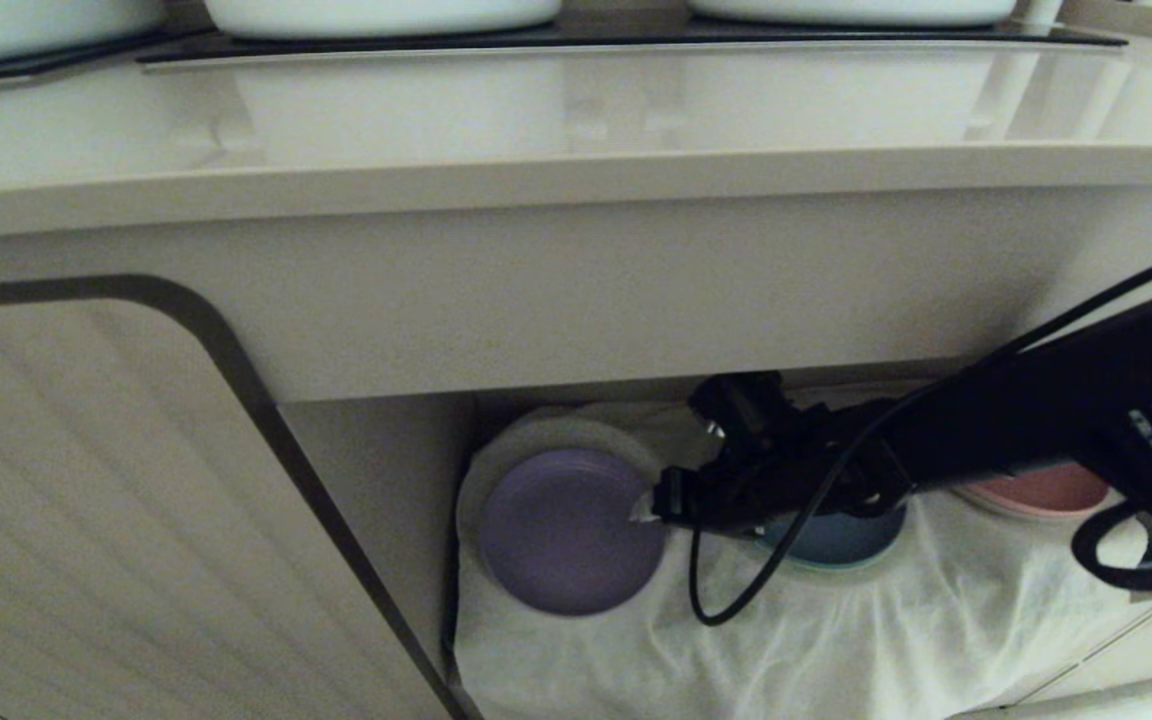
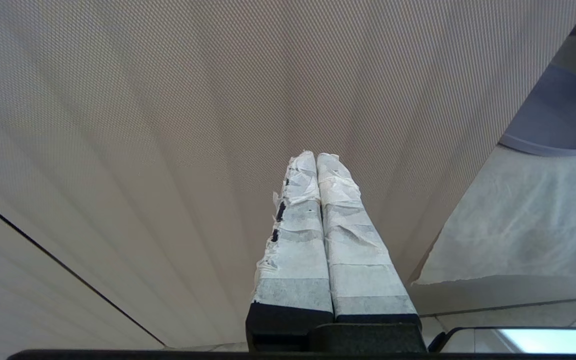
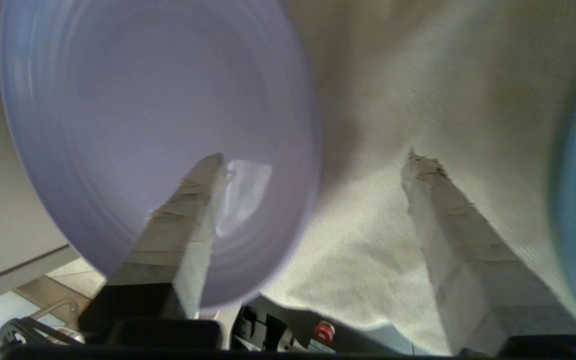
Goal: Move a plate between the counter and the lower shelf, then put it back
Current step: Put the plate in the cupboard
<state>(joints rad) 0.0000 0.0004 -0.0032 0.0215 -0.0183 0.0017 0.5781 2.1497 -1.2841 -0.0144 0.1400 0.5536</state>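
Plate (image 1: 568, 530) on cloth-draped lower shelf (image 1: 816, 640) under counter (image 1: 576, 110); right gripper (image 1: 658, 505) jaws spread, left pressed together.

Your left gripper (image 2: 318, 165) sits closed in front of a ribbed cabinet door.

You see its two tape-wrapped fingers (image 2: 295, 240) pressed flat together, tips touching, holding nothing, with the tape frayed along one edge. Behind the gripper the beige, finely textured cabinet door (image 2: 168, 125) fills most of the view, a thin dark seam crossing it well to one side. On the gripper's other side lies a wrinkled white cloth (image 2: 513, 220), and past that cloth, well apart from the fingertips, shows the curved edge of the plate (image 2: 553, 120).
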